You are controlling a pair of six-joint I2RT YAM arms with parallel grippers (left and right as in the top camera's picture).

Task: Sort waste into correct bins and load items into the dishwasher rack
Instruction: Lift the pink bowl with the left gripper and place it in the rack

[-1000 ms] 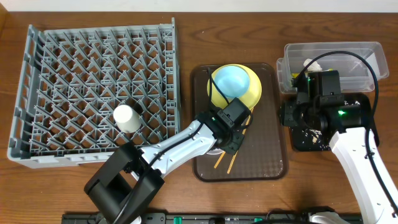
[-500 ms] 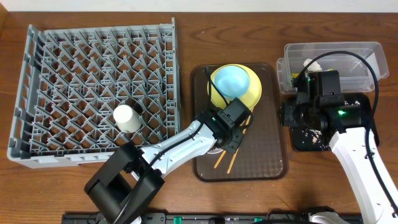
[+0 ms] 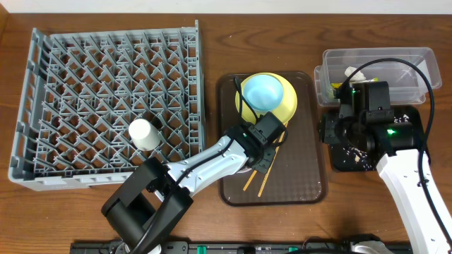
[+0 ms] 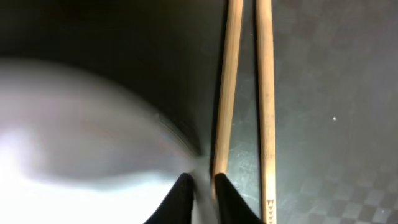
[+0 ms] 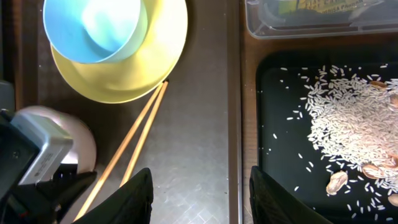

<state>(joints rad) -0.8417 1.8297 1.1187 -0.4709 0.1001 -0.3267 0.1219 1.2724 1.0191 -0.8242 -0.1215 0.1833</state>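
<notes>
Left wrist view, left tool (image 4: 203,190) clamped on pinkish-white bowl (image 4: 74,143) rim; right tool (image 5: 200,183) apart

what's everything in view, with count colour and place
dishwasher rack: 1, grey, table's left
cup: 1, white, in the rack
serving tray: 1, brown, centre
plate: 1, pale yellow, on serving tray
light blue bowl: 1, on the plate
pinkish-white bowl: 1, on serving tray
chopsticks: 2, wooden, on serving tray
tub: 1, clear, far right
tissue: 1, white, in tub
snack wrapper: 1, green-yellow, in tub
black tray: 1, before the tub
rice: many grains, white, in black tray
table: 1, brown wood
left gripper: black, shut on pinkish-white bowl's rim
right gripper: black, open, over serving tray
</notes>
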